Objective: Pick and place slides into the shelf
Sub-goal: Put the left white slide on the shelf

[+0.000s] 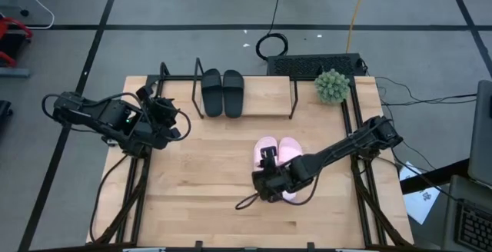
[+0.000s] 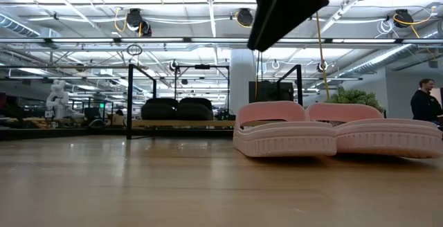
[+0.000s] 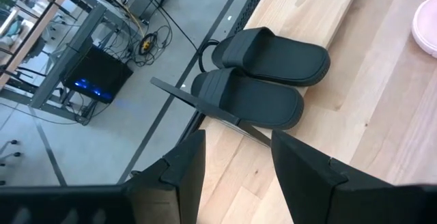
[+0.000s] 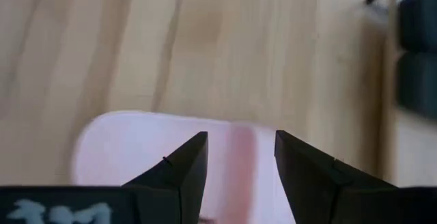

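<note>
The counter point(image 1: 200, 175) carries the shelf point(image 1: 231, 71) at its far edge, with the black slides point(image 1: 222, 92) on it. The pink slides point(image 2: 332, 130) lie mid-counter; only the low view shows their ridged soles. The right tool point(image 4: 235, 159) hangs open over one, the left tool point(image 3: 235, 166) open near the shelf

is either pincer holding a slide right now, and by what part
Nothing is held. The right pincer is open above a pink slide, its fingers not closed on it. The left pincer is open and empty near the black slides on the shelf.
</note>
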You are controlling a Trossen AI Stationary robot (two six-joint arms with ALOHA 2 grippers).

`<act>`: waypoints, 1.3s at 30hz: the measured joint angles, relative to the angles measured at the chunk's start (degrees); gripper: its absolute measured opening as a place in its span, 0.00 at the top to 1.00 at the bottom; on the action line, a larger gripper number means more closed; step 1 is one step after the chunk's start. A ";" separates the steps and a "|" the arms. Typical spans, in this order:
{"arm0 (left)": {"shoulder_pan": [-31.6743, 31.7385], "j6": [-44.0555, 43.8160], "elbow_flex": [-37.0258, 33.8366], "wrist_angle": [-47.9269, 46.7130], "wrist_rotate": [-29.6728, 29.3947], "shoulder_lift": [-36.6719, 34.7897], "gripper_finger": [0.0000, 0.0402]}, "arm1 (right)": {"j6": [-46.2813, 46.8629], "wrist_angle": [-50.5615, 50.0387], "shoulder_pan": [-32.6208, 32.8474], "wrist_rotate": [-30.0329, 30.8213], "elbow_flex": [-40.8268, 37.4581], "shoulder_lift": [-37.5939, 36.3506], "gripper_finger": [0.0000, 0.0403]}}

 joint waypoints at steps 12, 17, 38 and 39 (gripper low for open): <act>-0.02 0.04 0.00 0.00 -0.02 0.00 0.58 | 6.11 -1.75 -0.64 -0.95 -4.88 0.01 0.60; -0.01 0.04 0.00 0.00 -0.04 0.00 0.58 | 7.39 -1.92 -1.05 0.34 -6.73 0.02 0.60; 0.00 -0.31 0.00 0.02 -0.44 0.00 0.58 | 7.59 5.21 -6.77 1.52 -14.91 0.00 0.60; -0.02 -0.35 0.00 0.02 -0.44 0.00 0.58 | 7.59 5.74 -7.01 1.67 -15.29 0.00 0.60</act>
